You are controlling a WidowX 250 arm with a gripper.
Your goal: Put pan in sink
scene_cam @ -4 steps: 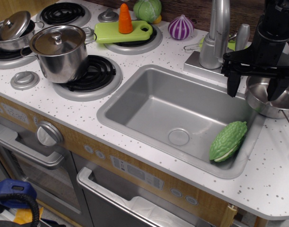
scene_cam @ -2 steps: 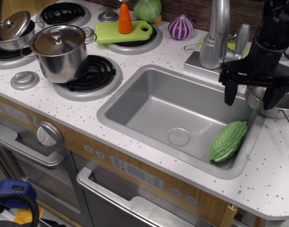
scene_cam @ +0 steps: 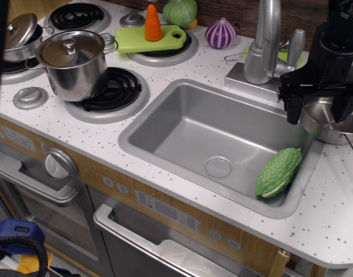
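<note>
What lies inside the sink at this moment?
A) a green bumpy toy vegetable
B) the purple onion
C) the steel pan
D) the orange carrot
A: the green bumpy vegetable lies in the right front corner of the sink, while the pan is outside the basin, on the counter at the right, under the gripper.

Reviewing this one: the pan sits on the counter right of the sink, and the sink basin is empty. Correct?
Not quite. The observation.image view shows the sink is not empty: a green bumpy toy vegetable lies in its right corner. The pan does sit on the counter right of the sink, under the gripper.
</note>
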